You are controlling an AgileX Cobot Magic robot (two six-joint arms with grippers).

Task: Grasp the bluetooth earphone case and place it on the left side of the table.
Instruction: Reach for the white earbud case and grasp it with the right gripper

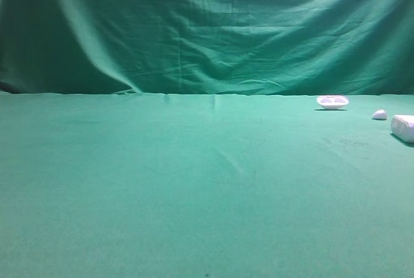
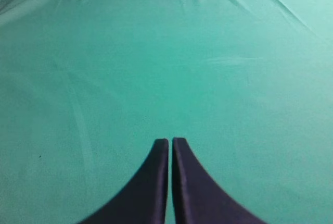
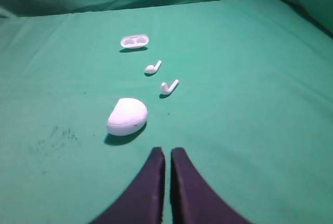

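The bluetooth earphone case (image 3: 127, 116) is a smooth white rounded pebble lying on the green table (image 3: 250, 78). It sits just ahead and left of my right gripper (image 3: 168, 151), which is shut and empty. The case also shows at the far right edge of the exterior high view (image 1: 403, 128), partly cut off. My left gripper (image 2: 170, 140) is shut and empty over bare green cloth (image 2: 166, 67). Neither gripper shows in the exterior high view.
A shallow white dish with hollows (image 3: 135, 41) lies farther back; it also shows in the exterior view (image 1: 332, 101). Two loose white earbuds (image 3: 153, 67) (image 3: 169, 87) lie between dish and case. A small white lump (image 1: 380, 114) lies near the case. A green backdrop (image 1: 207, 26) hangs behind.
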